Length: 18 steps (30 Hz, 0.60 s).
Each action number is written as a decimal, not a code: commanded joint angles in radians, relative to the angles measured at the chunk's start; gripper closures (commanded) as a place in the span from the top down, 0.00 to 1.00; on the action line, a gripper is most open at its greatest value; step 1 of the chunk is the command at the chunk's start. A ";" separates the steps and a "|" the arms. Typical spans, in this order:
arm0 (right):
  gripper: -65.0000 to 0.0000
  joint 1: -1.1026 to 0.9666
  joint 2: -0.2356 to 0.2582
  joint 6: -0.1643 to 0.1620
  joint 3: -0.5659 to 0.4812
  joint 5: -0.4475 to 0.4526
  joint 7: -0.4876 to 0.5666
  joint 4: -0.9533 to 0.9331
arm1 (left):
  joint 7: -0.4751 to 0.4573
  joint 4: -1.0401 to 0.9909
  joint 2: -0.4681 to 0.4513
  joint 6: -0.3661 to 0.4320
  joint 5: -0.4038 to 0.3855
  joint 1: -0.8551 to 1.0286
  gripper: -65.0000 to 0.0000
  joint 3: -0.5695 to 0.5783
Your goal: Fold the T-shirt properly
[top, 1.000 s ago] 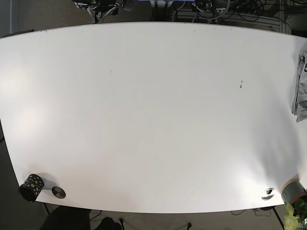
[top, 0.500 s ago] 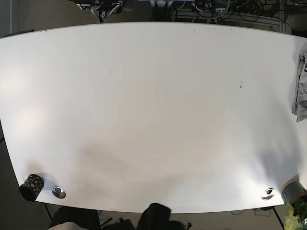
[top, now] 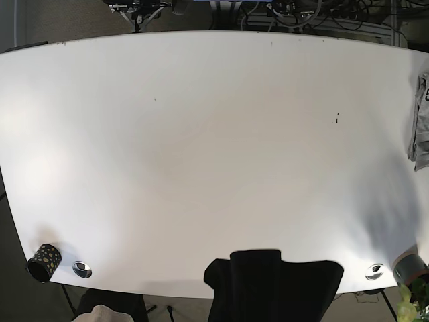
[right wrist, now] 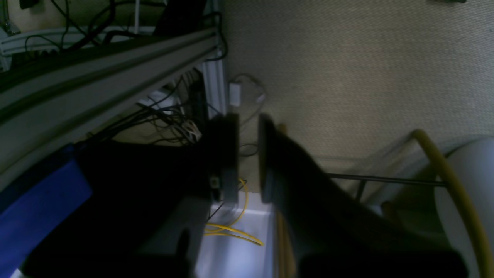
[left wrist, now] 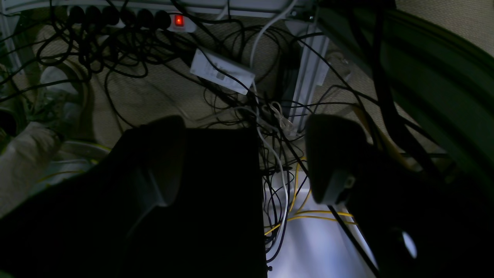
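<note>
A black garment (top: 273,284), which I take for the T-shirt, lies bunched over the front edge of the white table (top: 214,147), near the middle. Both grippers show at the top edge of the base view. In the left wrist view my left gripper (left wrist: 247,154) hangs off the table over a tangle of floor cables, its dark fingers (left wrist: 164,154) wide apart and holding nothing. In the right wrist view my right gripper (right wrist: 247,154) points at carpet beside an aluminium frame. Its fingers (right wrist: 227,154) stand with only a narrow slit between them and nothing in it.
A grey folded cloth (top: 420,124) lies at the table's right edge. A dotted black cup (top: 43,261) and a metal disc (top: 82,269) sit at the front left. Another disc (top: 375,271) and a grey cup (top: 409,266) sit at the front right. A power strip (left wrist: 177,21) lies among the cables.
The black garment has come up over the table's front edge, where a second ago there was bare table. A dark shape below the edge half a second ago has become this cloth.
</note>
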 commanded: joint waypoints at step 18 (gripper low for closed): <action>0.13 -0.010 0.008 0.000 0.000 0.002 0.006 0.002 | -0.002 0.090 -0.001 -0.001 0.000 0.061 0.69 0.002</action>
